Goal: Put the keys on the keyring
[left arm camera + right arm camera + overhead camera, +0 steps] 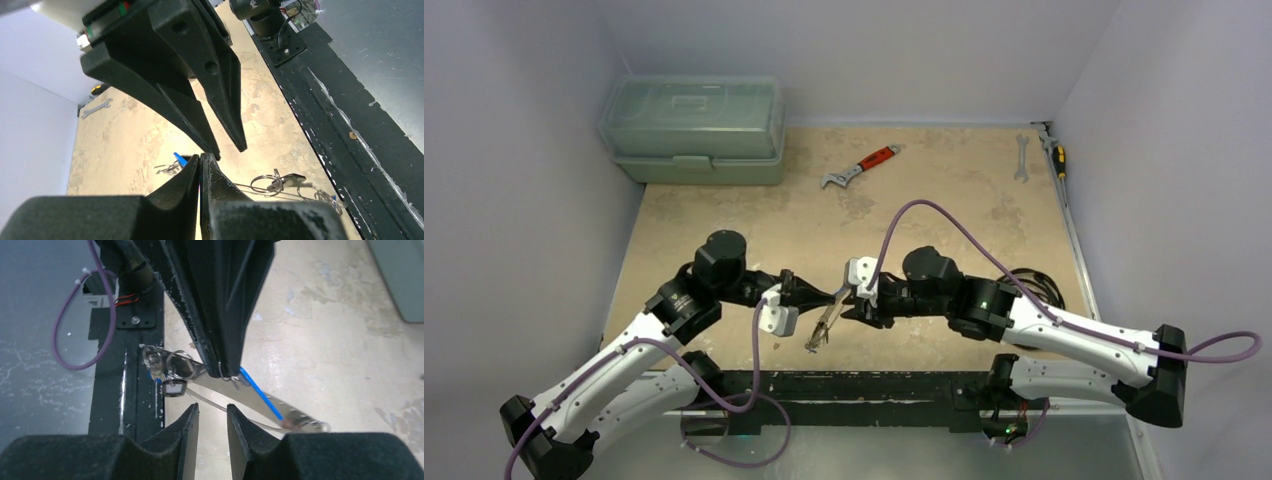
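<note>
My left gripper (827, 296) is shut on the keyring, a thin silvery wire loop (260, 189), and holds it above the table's near edge. From the loop hang a cluster of small rings and a key (280, 181). In the right wrist view the loop (220, 409) curves under the left fingers. The ring cluster (167, 365) and a black tag (173, 388) hang at the left. A blue tag (260, 395) runs to a key at the right (302, 421). My right gripper (211, 410) is open and empty, facing the left gripper's tips just short of the loop.
A green toolbox (694, 128) stands at the back left. A red-handled wrench (861, 167) lies at the back middle. A silver spanner (1021, 158) and a screwdriver (1056, 155) lie at the back right. The black base rail (864, 385) runs along the near edge.
</note>
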